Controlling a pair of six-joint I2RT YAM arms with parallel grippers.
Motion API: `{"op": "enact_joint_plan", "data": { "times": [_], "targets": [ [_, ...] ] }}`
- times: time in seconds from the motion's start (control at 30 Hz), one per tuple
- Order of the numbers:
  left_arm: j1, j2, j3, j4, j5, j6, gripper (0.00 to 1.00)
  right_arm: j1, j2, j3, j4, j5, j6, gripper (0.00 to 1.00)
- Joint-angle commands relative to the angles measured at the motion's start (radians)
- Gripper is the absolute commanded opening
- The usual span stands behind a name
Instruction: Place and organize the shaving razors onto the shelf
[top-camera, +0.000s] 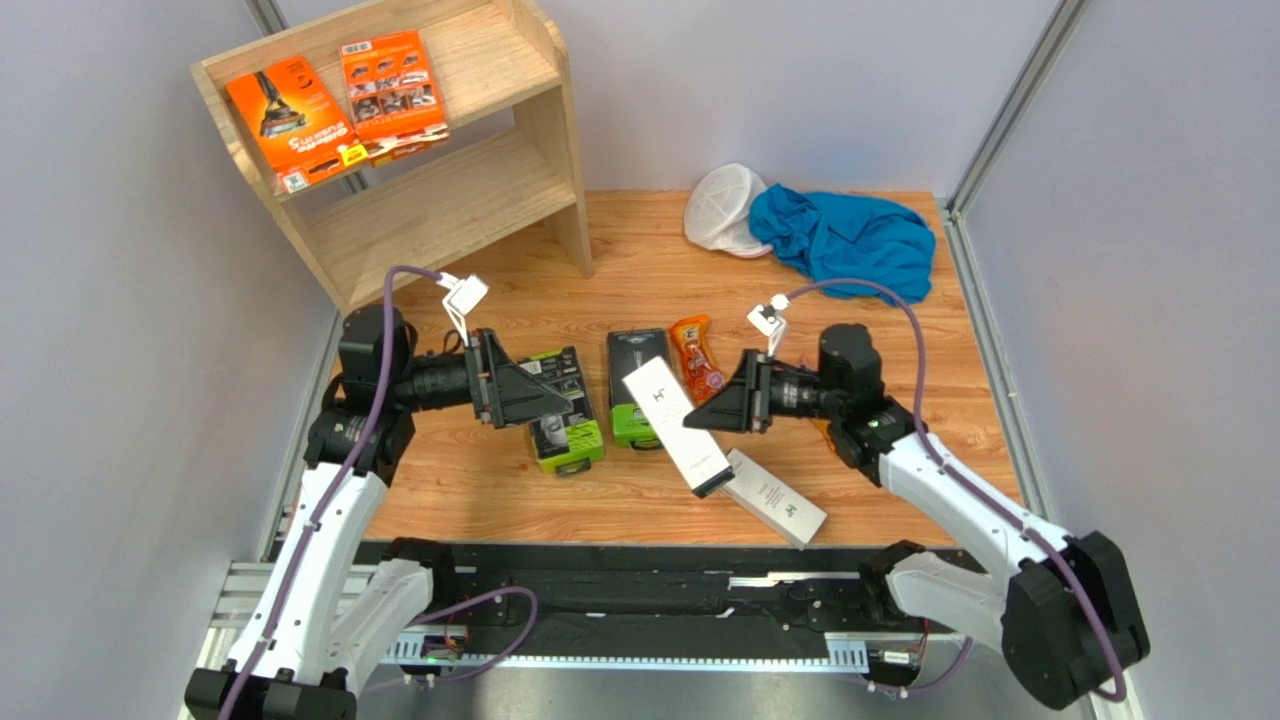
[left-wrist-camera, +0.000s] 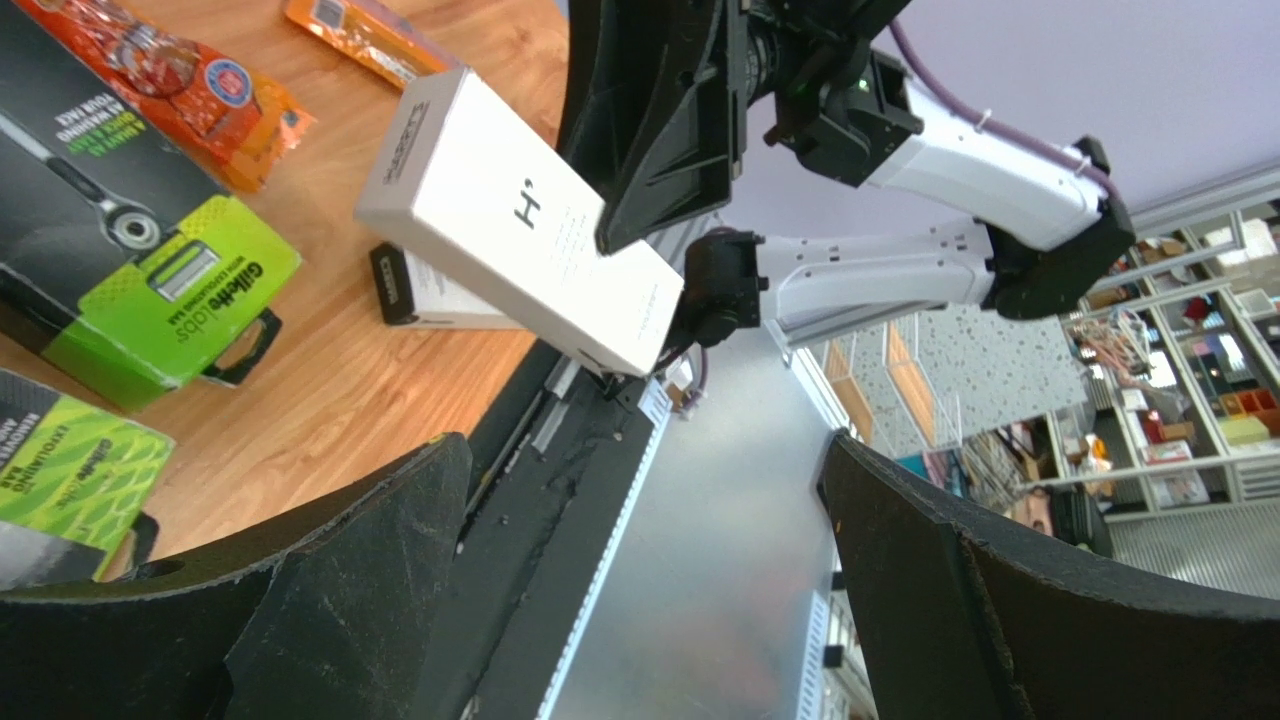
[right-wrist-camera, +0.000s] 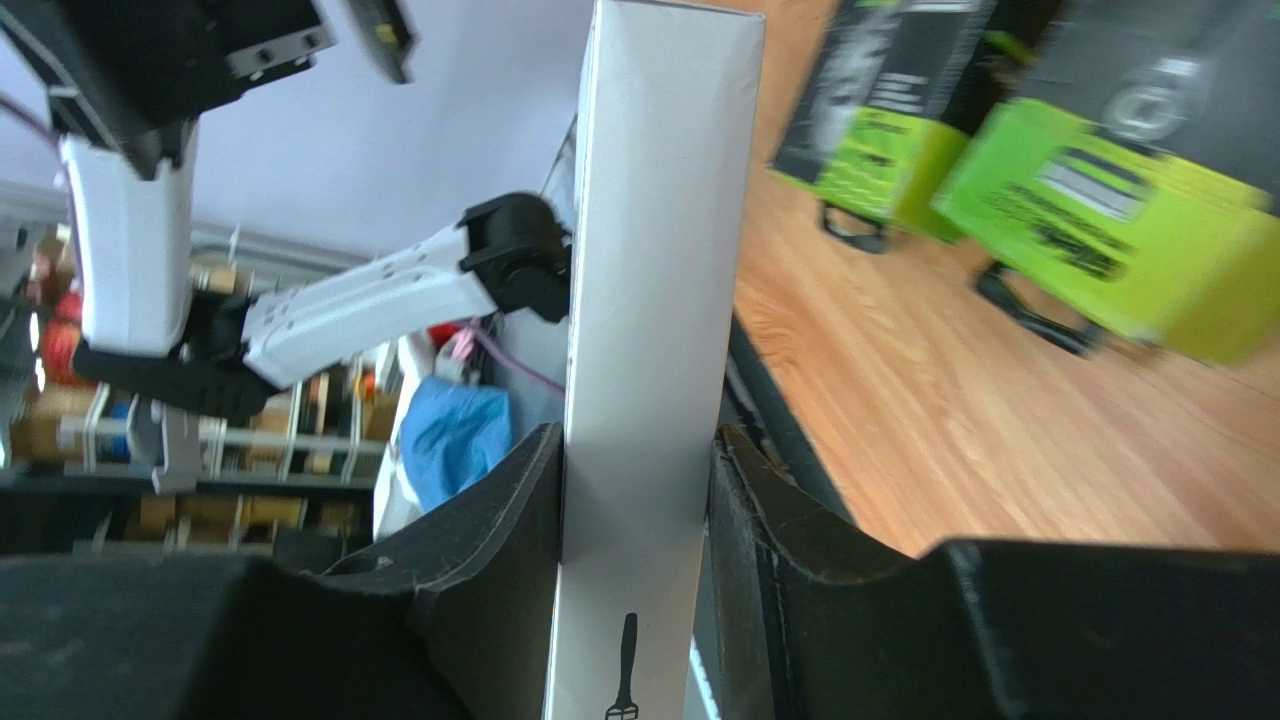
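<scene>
A slim white razor box hangs tilted above the table, and my right gripper is shut on it. In the right wrist view both fingers press its sides. A second white box lies flat near the front edge. Two black-and-lime packs lie mid-table, with a small orange packet beside them. My left gripper hovers open over the left lime pack with nothing between its fingers. The shelf stands at the back left, with two flat orange packs on its top tier.
A blue cloth and a white mesh cap lie at the back right. The shelf's lower tier is bare. A black rail runs along the table's near edge between the arm bases.
</scene>
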Motion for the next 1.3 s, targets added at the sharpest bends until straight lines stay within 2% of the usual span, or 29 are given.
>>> {"op": "enact_joint_plan", "data": {
  "times": [0.0, 0.23, 0.5, 0.6, 0.63, 0.7, 0.73, 0.83, 0.87, 0.97, 1.0, 1.07, 1.2, 1.27],
  "targets": [
    [-0.055, 0.017, -0.005, 0.004, -0.048, 0.019, 0.97, 0.136, 0.071, 0.154, 0.095, 0.009, 0.008, 0.25],
    [-0.092, -0.005, -0.083, 0.002, -0.128, 0.010, 0.97, 0.271, 0.206, 0.312, 0.120, 0.060, 0.019, 0.24],
    [-0.113, -0.011, -0.114, 0.070, -0.160, -0.038, 0.95, 0.390, 0.318, 0.391, 0.160, 0.055, 0.028, 0.24],
    [-0.115, -0.003, -0.117, 0.093, -0.150, -0.049, 0.76, 0.414, 0.345, 0.411, 0.141, 0.057, 0.019, 0.24],
    [-0.115, -0.002, -0.117, 0.090, -0.146, -0.047, 0.61, 0.417, 0.349, 0.411, 0.137, 0.060, 0.019, 0.24],
    [-0.116, 0.001, -0.112, 0.074, -0.140, -0.038, 0.49, 0.417, 0.344, 0.414, 0.109, 0.075, 0.000, 0.26],
    [-0.116, 0.003, -0.111, 0.068, -0.140, -0.033, 0.38, 0.416, 0.333, 0.422, 0.076, 0.096, -0.015, 0.27],
    [-0.115, -0.005, -0.109, 0.060, -0.140, -0.032, 0.20, 0.414, 0.316, 0.441, 0.000, 0.155, -0.047, 0.31],
    [-0.116, -0.006, -0.109, 0.062, -0.142, -0.035, 0.19, 0.411, 0.315, 0.448, -0.018, 0.185, -0.053, 0.32],
    [-0.116, -0.011, -0.109, 0.076, -0.148, -0.052, 0.19, 0.408, 0.303, 0.458, -0.058, 0.233, -0.055, 0.38],
    [-0.116, -0.009, -0.107, 0.082, -0.145, -0.058, 0.19, 0.405, 0.290, 0.454, -0.066, 0.244, -0.051, 0.46],
    [-0.116, -0.009, -0.103, 0.094, -0.149, -0.072, 0.19, 0.394, 0.266, 0.426, -0.064, 0.288, -0.026, 0.53],
    [-0.116, -0.005, -0.094, 0.122, -0.165, -0.093, 0.19, 0.384, 0.136, 0.339, -0.046, 0.397, 0.037, 0.81],
    [-0.116, 0.001, -0.091, 0.148, -0.172, -0.110, 0.18, 0.384, 0.079, 0.270, -0.028, 0.460, 0.080, 0.87]
  ]
}}
